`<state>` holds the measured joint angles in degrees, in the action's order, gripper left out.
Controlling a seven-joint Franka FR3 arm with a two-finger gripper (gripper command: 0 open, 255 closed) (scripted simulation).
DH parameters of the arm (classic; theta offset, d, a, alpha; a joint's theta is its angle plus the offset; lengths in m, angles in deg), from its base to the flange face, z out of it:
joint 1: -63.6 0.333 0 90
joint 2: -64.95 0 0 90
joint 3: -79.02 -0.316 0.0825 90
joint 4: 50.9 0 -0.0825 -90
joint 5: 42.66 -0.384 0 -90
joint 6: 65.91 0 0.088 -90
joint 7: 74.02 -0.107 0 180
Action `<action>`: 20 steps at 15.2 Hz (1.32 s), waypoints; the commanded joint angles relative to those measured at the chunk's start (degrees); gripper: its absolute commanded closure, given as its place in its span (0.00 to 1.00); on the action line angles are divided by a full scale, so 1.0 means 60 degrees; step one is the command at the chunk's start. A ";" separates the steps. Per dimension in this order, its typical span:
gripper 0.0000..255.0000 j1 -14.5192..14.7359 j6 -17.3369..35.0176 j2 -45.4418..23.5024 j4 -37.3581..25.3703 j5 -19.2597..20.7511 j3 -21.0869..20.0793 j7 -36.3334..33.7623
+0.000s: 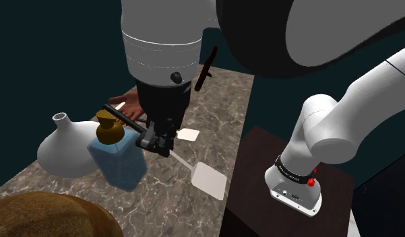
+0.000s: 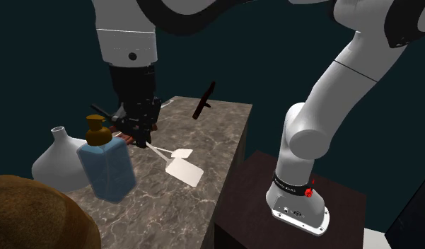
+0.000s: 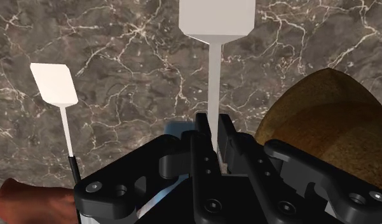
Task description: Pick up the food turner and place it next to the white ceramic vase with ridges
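From my seat I see the gripper (image 1: 160, 144) (image 2: 141, 134) (image 3: 215, 125) low over the marble counter (image 1: 224, 101) (image 2: 221, 131) (image 3: 132, 57), with the food turner (image 1: 209, 179) (image 2: 184, 171) (image 3: 217, 17) pinched in it. In the wrist view the two black fingers (image 3: 202, 132) are drawn in tight on the turner's thin pale shaft. The shaft comes out from between their tips and runs straight away from the hand to the broad white blade. In the shoulder view that blade slants down and away from the gripper toward the counter edge nearest the stand. I cannot tell for sure whether the blade touches the marble.

A second turner (image 1: 187, 134) (image 2: 181, 153) (image 3: 54, 83), also white-bladed, lies on the counter just beyond the held one and apart from the fingers.

The white vase (image 1: 65, 149) (image 2: 54, 164) stands at the shoulder view's left, its narrow neck upright. A blue bottle (image 1: 118, 160) (image 2: 105, 168) with a brown cap stands between it and the gripper, close beside the hand. So the held turner is on the bottle's far side from the vase.

A brown loaf (image 1: 46, 214) (image 2: 30, 212) (image 3: 329, 121) sits at the near corner. A dark stick (image 1: 205, 69) (image 2: 203, 100) leans at the counter's far end.
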<state>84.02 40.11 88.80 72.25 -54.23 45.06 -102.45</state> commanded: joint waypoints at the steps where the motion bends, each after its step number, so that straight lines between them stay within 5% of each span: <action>1: 1.00 0.0015 0.0245 -0.0007 0.0232 -0.0023 -0.0045 -0.0007; 20: 1.00 0.0007 0.2790 -0.0647 0.2171 -0.0030 -0.0623 -0.0188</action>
<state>84.17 55.87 85.33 84.71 -54.52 41.48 -103.58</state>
